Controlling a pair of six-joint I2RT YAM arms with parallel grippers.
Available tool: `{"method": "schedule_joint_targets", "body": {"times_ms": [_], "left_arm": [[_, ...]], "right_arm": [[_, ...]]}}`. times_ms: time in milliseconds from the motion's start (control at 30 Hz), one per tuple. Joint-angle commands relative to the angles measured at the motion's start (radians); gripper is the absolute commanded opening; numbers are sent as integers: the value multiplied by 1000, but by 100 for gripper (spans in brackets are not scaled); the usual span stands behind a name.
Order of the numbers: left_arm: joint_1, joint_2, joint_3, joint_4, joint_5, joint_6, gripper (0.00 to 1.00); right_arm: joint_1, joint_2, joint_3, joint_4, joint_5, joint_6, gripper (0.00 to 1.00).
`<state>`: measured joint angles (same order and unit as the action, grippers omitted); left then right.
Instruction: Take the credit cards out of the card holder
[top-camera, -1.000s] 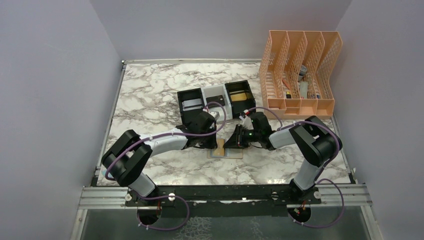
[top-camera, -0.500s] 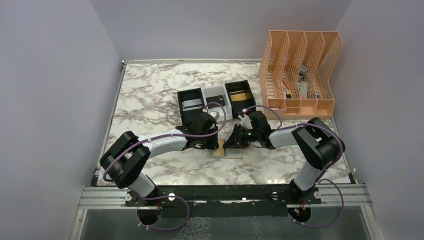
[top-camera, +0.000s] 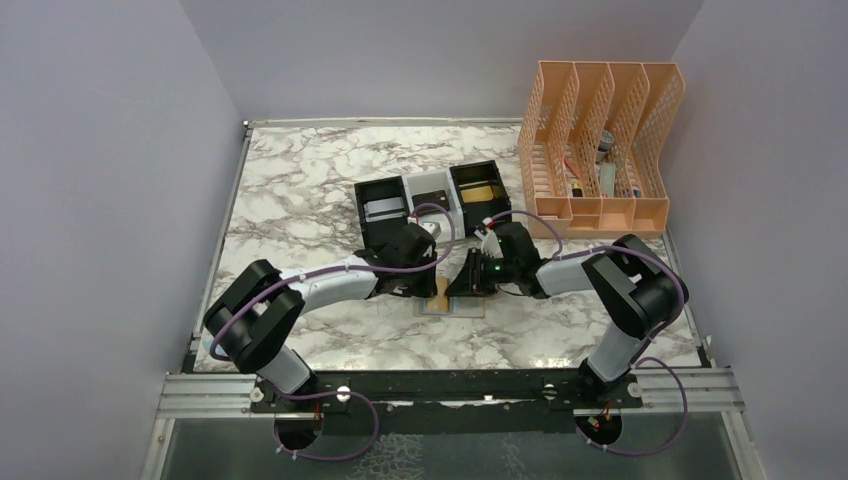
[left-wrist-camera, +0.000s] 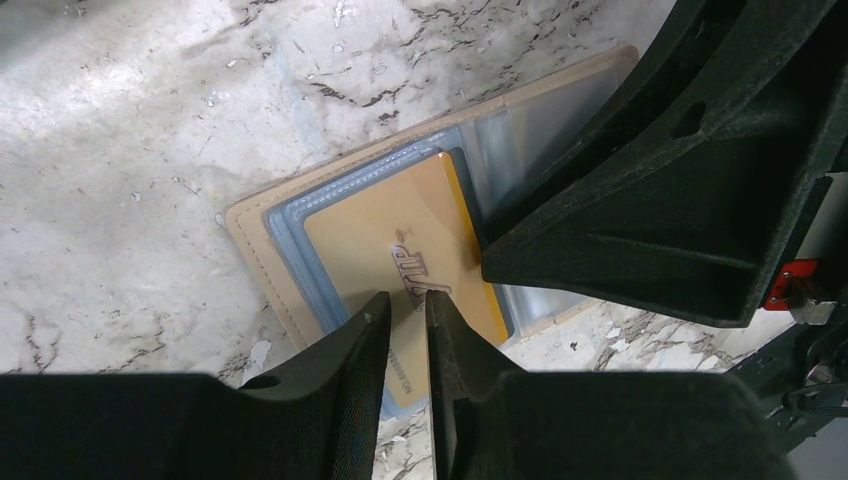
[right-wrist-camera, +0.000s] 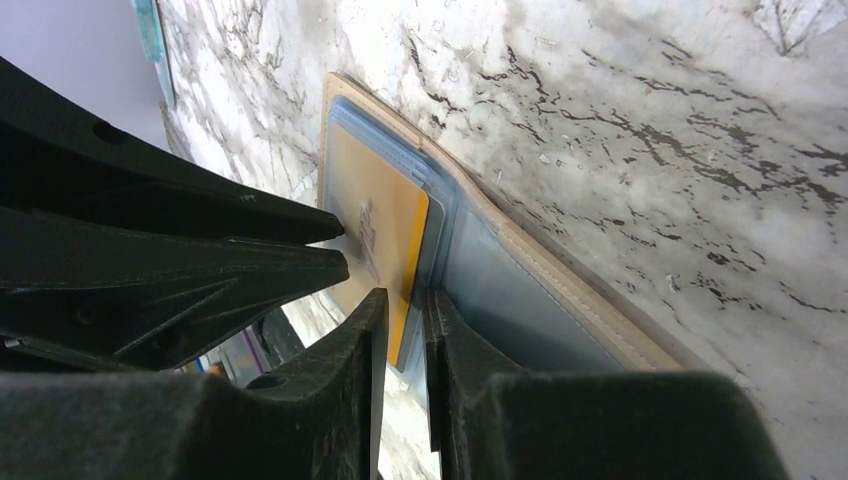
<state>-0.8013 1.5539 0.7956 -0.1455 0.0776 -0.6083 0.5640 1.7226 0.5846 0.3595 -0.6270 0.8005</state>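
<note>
The tan card holder (top-camera: 452, 303) lies open on the marble table, between both wrists. A gold credit card (left-wrist-camera: 395, 235) lies on its left panel's bluish pocket (left-wrist-camera: 290, 215), with its near end close to the holder's edge. My left gripper (left-wrist-camera: 407, 300) hovers over that end, its jaws a narrow slit apart with the card showing through. My right gripper (right-wrist-camera: 405, 298) stands at the gold card's (right-wrist-camera: 375, 210) inner edge beside the empty clear pocket (right-wrist-camera: 500, 285), its jaws also slightly apart and holding nothing. In the top view the grippers (top-camera: 432, 283) (top-camera: 463, 284) nearly touch.
Three small bins sit behind the arms: a black one (top-camera: 383, 207) with a silvery card, a white one (top-camera: 432, 198) with a dark card, a black one (top-camera: 478, 190) with something gold. A peach mesh file organizer (top-camera: 600, 150) stands at the back right.
Both arms stay crouched over the card holder. The right wrist has stayed in place. The holder has not moved.
</note>
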Motion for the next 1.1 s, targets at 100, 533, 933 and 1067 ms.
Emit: {"method": "schedule_joint_targets", "body": {"times_ms": [100,533,933,1067], "left_arm": [[-13,48,-29,-139,-93,29,23],[-13,-57,-3,-172,-169,5,38],[-27,-5,-11,-155,-120,25,19],[-37,11,-11,-156,-113,26,17]], "right_arm": [[23,21,13,-8,19,11,23],[24,-16,24,-68,88,-15,23],[38,-4,30,-25,46,13,22],[56,25,45,-23,54,14,22]]}}
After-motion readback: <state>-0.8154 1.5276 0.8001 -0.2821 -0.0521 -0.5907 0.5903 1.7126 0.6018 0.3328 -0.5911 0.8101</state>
